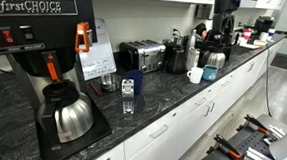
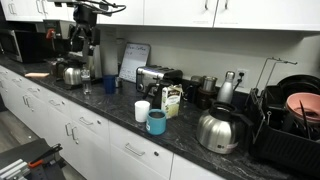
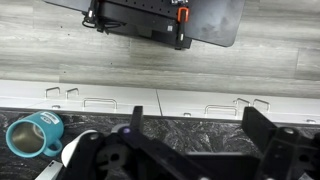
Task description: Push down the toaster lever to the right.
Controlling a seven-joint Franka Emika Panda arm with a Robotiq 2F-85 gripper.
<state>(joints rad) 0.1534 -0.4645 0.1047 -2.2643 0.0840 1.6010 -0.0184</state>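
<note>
Wrist view shows your claw [image 3: 192, 128] spread wide and empty; press down on top of the toaster [image 2: 157, 77] lever, likely small, stiff and springy.

Pincer [image 3: 195, 125] points downward; its jaws stand wide apart.

Toaster [image 2: 155, 79] lever — too small.

Dark stone counter [image 2: 115, 103] along the wall. Toaster [image 2: 152, 77] at the back. Just in front of toaster: carton [image 2: 171, 101], white cup [image 2: 142, 110], teal mug [image 2: 156, 122]. Farther along from toaster: steel pot [image 2: 218, 130], dish rack [image 2: 285, 135].
</note>
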